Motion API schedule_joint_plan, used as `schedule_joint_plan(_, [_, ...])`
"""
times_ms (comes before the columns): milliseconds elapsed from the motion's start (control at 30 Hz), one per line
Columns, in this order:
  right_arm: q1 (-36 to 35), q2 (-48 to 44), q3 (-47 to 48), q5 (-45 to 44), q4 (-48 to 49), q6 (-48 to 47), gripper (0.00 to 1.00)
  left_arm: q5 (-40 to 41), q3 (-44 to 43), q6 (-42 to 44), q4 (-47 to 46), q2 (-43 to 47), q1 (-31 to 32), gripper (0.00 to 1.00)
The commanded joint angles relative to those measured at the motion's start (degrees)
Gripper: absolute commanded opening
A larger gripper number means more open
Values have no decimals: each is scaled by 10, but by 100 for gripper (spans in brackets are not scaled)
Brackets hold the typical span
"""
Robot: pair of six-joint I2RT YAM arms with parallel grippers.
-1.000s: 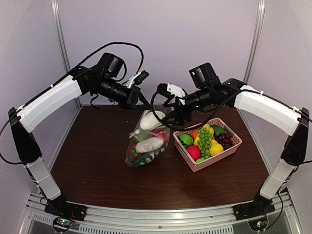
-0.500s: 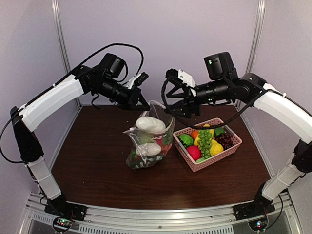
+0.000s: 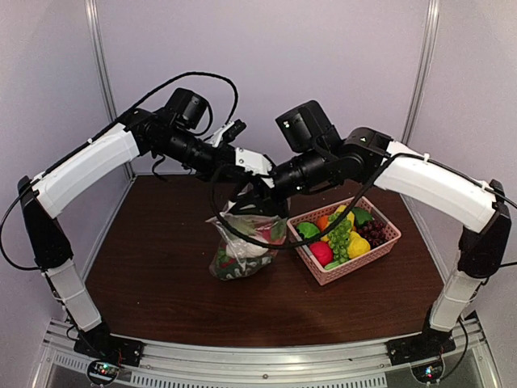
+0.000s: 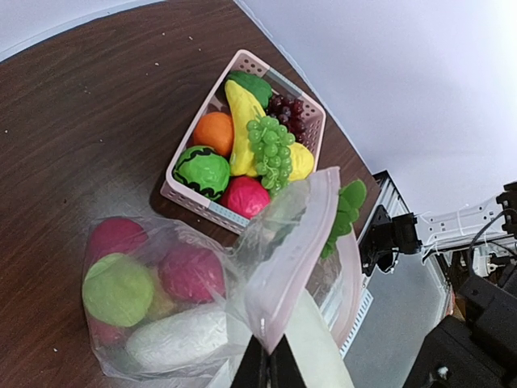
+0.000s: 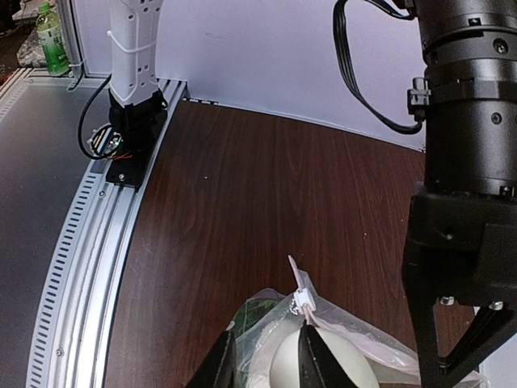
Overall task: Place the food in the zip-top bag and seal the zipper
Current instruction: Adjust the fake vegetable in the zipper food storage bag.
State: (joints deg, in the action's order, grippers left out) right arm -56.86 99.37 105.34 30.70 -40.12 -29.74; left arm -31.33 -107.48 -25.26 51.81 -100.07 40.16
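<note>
The left gripper (image 4: 266,368) is pressed together on the mouth edge of the zip-top bag (image 4: 279,242), holding it up over mid-table just left of the pink basket (image 4: 257,63); the food (image 4: 117,288) sits inside at the bottom. The right gripper (image 5: 266,360) is spread astride the zipper (image 5: 355,338), with the slider tab (image 5: 302,300) just above one of its fingers (image 5: 313,356); sealing looks to be the step in hand, calling for a pinch on the tab and a steady draw along the strip.

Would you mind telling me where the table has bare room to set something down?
Bare table lies left of the zip-top bag and along the near edge before bag and pink basket. Crowded: between bag and basket, and above the bag, where left end effector and right end effector meet.
</note>
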Motion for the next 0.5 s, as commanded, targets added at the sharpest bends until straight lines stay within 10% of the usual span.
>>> schedule_joint_plan(0, [-2,19,23,-94,-9,10,27,-16,-9,-5,-31,0,-4,0])
schedule_joint_plan(300, [45,-8,-49,-211,-11,12,18,-10,-3,-4,-31,21,-4,0])
schedule_joint_plan(467, [57,-71,-47,-167,-13,4,34,33,-25,1,-12,15,-10,0])
